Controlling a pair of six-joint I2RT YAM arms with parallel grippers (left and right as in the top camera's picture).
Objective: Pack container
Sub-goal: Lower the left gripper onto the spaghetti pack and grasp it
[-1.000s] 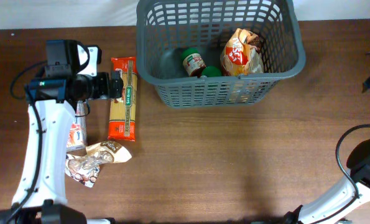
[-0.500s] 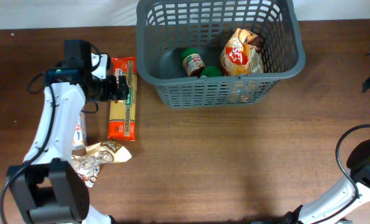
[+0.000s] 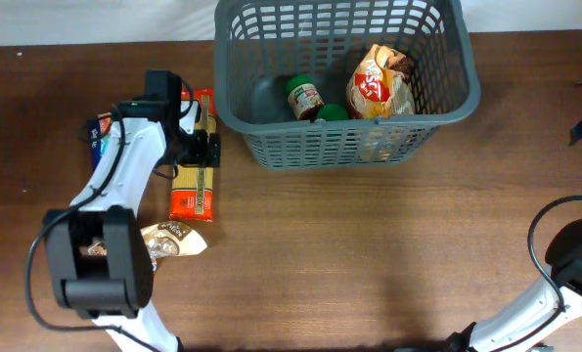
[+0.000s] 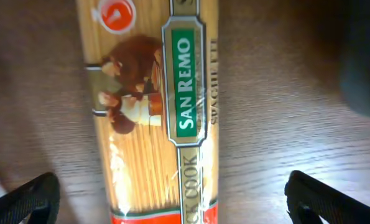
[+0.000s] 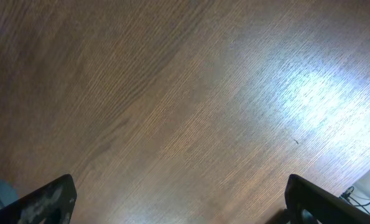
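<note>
So the container sits at the far edge of the table, roughly mid-width. Inside it there's a jar left of middle and a snack bag to its right. A small item I can't make out is tucked between them, towards the near wall.

Just left of the container, a spaghetti pack lies on the table running far-to-near, its far end alongside the container's left wall. The left pincer hangs over that pack, with a finger out past each long side.

By the pack's near end, slightly left, is a crumpled bag. Further left, a packet pokes out from behind the left arm. The right pincer hangs above the table.
</note>
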